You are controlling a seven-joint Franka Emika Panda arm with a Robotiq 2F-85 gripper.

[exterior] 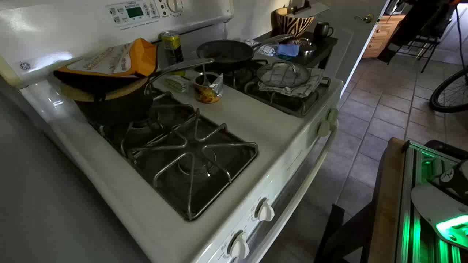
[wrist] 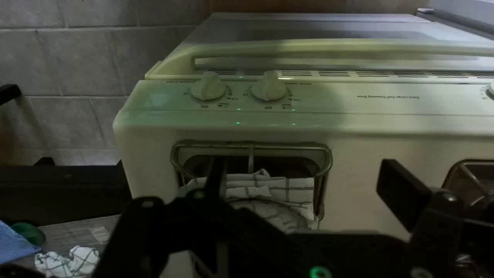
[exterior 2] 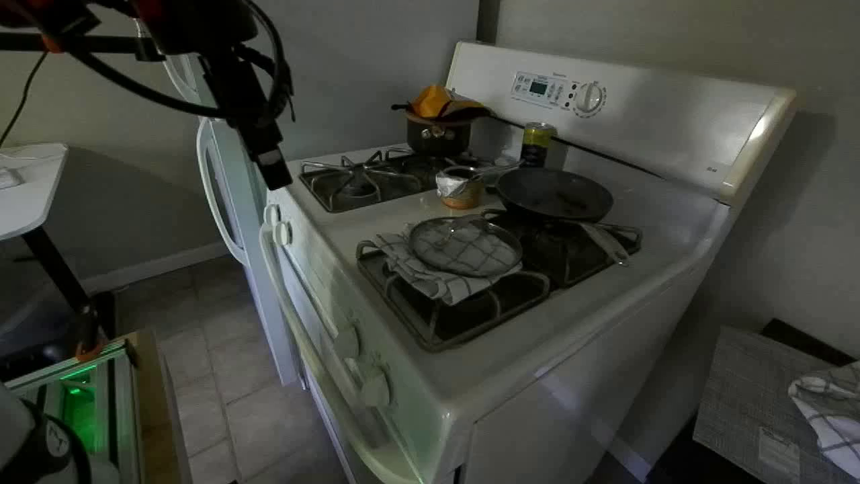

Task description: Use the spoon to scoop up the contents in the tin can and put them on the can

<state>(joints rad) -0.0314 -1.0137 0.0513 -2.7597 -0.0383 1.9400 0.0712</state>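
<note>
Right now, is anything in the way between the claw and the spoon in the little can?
Nothing visible stands between the open claw and the spoon in the tin can. Maybe watch the pot handle: in an exterior view its end shows right by the spoon's top; how near it really is, I can't tell.

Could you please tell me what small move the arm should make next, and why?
I would probably move the gripper, jaws open, toward the spoon: it grips nothing and hangs away from the spoon, whose handle sticks up out of the tin can, offering a likely place to grasp.
</note>
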